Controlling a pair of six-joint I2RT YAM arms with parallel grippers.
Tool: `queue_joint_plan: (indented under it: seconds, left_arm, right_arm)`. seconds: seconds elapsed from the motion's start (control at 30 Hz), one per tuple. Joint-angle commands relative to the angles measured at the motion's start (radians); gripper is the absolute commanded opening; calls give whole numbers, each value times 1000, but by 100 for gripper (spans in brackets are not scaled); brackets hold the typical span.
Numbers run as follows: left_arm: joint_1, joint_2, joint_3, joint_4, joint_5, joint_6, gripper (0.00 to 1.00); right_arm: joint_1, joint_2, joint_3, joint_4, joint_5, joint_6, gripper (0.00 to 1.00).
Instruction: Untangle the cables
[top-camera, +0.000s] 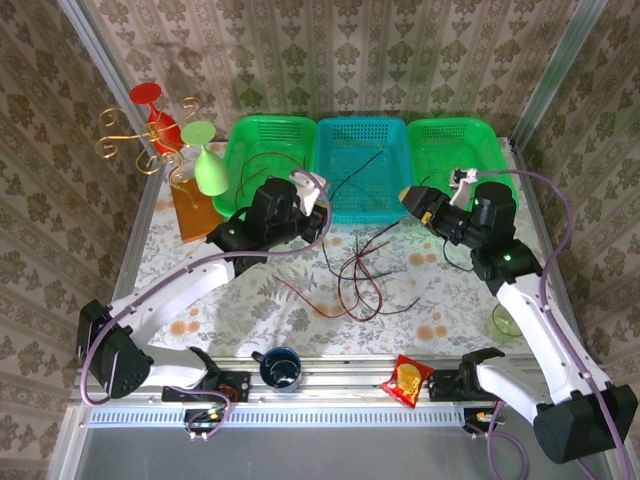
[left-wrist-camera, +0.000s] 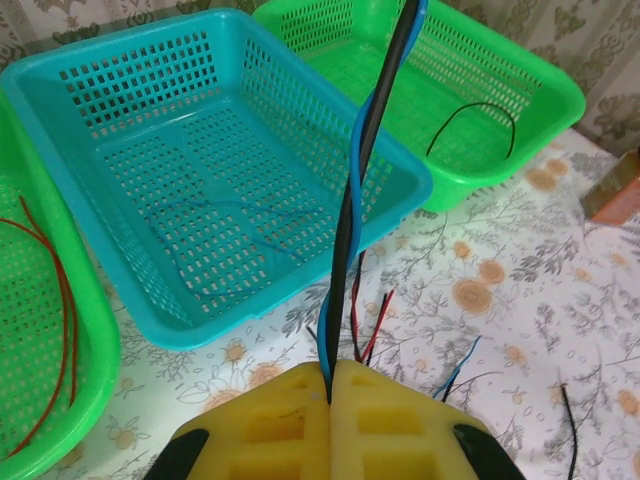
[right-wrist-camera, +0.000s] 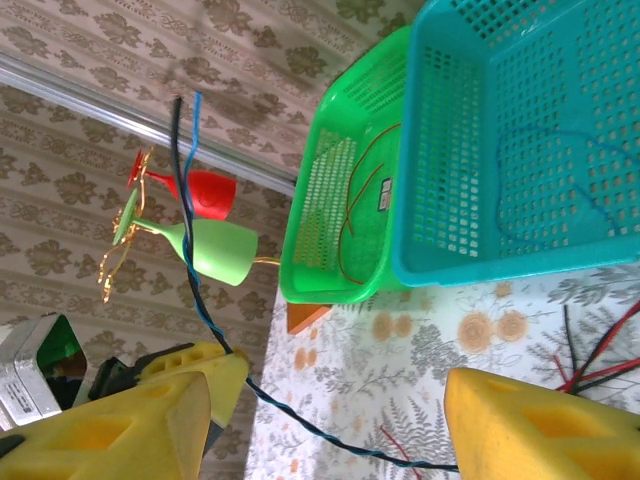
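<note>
A loose tangle of red, black and blue cables (top-camera: 355, 280) lies on the flowered cloth in front of the baskets. My left gripper (left-wrist-camera: 330, 385) is shut on a twisted black and blue pair of cables (left-wrist-camera: 352, 200), which runs up out of its yellow fingers (left-wrist-camera: 270, 425). From above, the left gripper (top-camera: 315, 212) hovers by the teal basket's near left corner. That twisted pair (right-wrist-camera: 300, 420) is beyond my right gripper (right-wrist-camera: 330, 430), whose yellow fingers (right-wrist-camera: 540, 425) stand wide apart, open. The right gripper (top-camera: 412, 198) is near the teal basket's right corner.
Three baskets stand at the back: left green (top-camera: 240, 140) with red cables (top-camera: 262, 165), teal (top-camera: 362, 122) with a blue cable, right green (top-camera: 455, 125) with a black cable (left-wrist-camera: 480, 110). Glasses (top-camera: 207, 165) and an orange block (top-camera: 195, 215) stand left. A mug (top-camera: 280, 368), a snack packet (top-camera: 408, 380) and a green cup (top-camera: 503, 322) sit near the front.
</note>
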Motion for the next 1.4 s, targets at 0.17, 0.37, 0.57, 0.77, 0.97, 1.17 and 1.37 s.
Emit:
queue_joint_plan:
  seconds: [0.17, 0.37, 0.57, 0.77, 0.97, 1.17, 1.37]
  left_arm:
    - [11, -31, -38, 96, 58, -60, 0]
    - [10, -32, -55, 128, 61, -64, 0]
    - [6, -26, -75, 155, 72, -67, 0]
    - [-10, -26, -81, 163, 74, -73, 0]
    - [-14, -21, -79, 183, 94, -86, 0]
    - [-19, -20, -76, 188, 95, -79, 0]
    - [-25, -27, -90, 187, 89, -80, 0]
  right_arm:
    - [30, 58, 45, 181, -53, 77, 55]
    - [39, 116, 60, 265, -46, 109, 54]
    - [90, 225, 136, 316, -103, 114, 65]
    - [144, 312, 183, 340, -81, 112, 60]
    - [153, 332, 168, 374, -36, 127, 44]
    - [156, 362, 173, 421, -45, 135, 36]
    - [167, 395, 195, 432, -56, 134, 35]
